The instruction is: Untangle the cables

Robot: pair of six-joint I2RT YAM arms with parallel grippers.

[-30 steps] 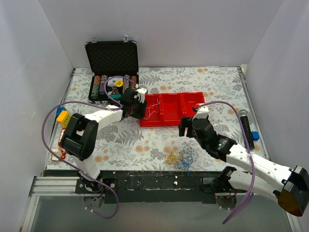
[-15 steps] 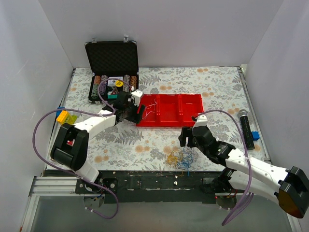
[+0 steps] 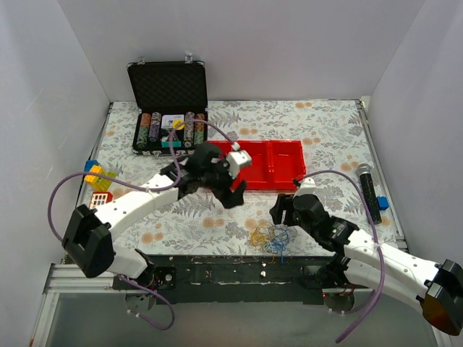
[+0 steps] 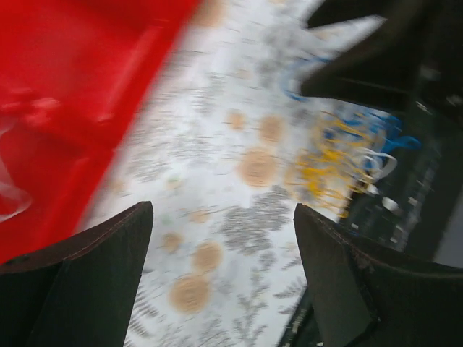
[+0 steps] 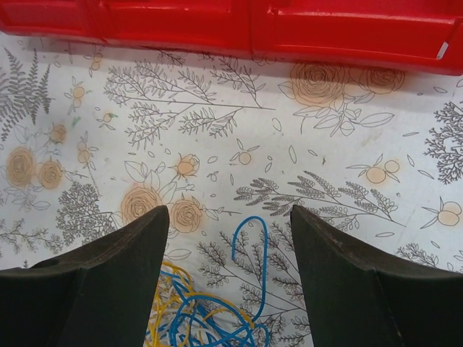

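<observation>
The cables (image 3: 271, 237) are a small tangle of thin blue, yellow and white wires lying on the floral cloth near the front edge. They show in the right wrist view (image 5: 210, 318) at the bottom, with one blue loop reaching up, and blurred in the left wrist view (image 4: 347, 155) at the upper right. My right gripper (image 3: 283, 212) is open and empty, just above and behind the tangle; its fingers (image 5: 340, 289) straddle the blue loop. My left gripper (image 3: 236, 189) is open and empty, above the cloth at the red tray's front edge.
A red tray (image 3: 289, 160) with compartments lies behind the tangle, with a thin white wire in it (image 4: 11, 199). An open black case (image 3: 168, 87) of poker chips stands at the back left. Yellow and blue blocks (image 3: 95, 176) lie at the left, a black cylinder (image 3: 367, 185) at the right.
My left arm swung from the tray's left end to the right and forward, towards the tangle. My right gripper moved down and nearer to the cables. The tray shifted left earlier.
</observation>
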